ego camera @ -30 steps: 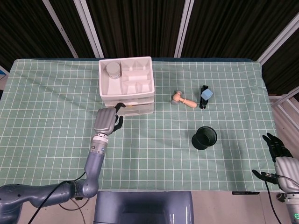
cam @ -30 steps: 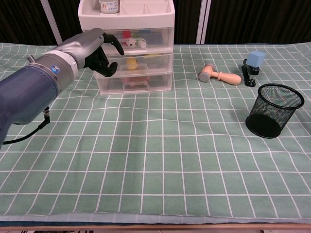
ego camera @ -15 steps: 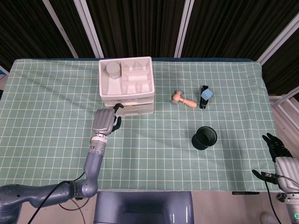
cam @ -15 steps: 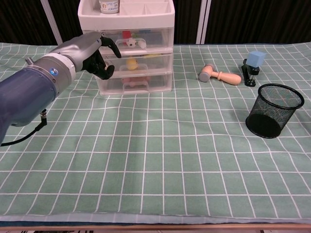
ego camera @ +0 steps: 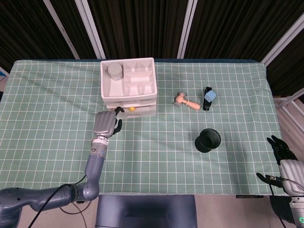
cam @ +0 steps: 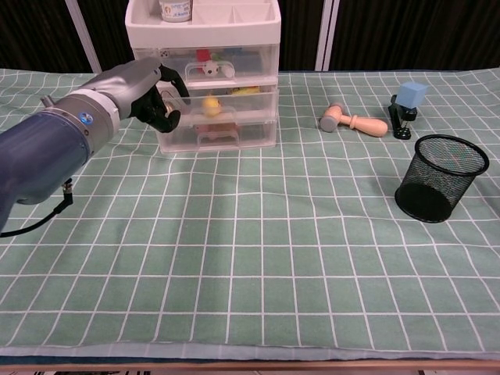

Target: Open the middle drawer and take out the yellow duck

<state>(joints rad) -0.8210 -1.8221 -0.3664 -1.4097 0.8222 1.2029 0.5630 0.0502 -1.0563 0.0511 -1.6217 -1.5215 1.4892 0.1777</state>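
- Left hand [cam: 148,94] is up against the left front of the drawer unit [cam: 205,47], fingers curled in at the middle drawer [cam: 223,100] — whether they actually hook its edge, I cannot tell from either view.
- Yellow duck [cam: 210,104] sits inside that clear drawer, just right of the fingers; from the head view it peeks out at the drawer's front edge [ego camera: 131,108], so the drawer looks partly drawn.
- Right hand [ego camera: 282,151] hangs well off at the table's near right corner, fingers apart, holding nothing.
- Risk, as I judge it: the unit looks light — a pull at one corner could drag or twist the whole stack instead of sliding the drawer, or the fingers could slip off.
- The duck might roll backward out of reach if the drawer jerks.
- No readable writing or brand anywhere; the jar [cam: 176,8] on top has a label too small to read.
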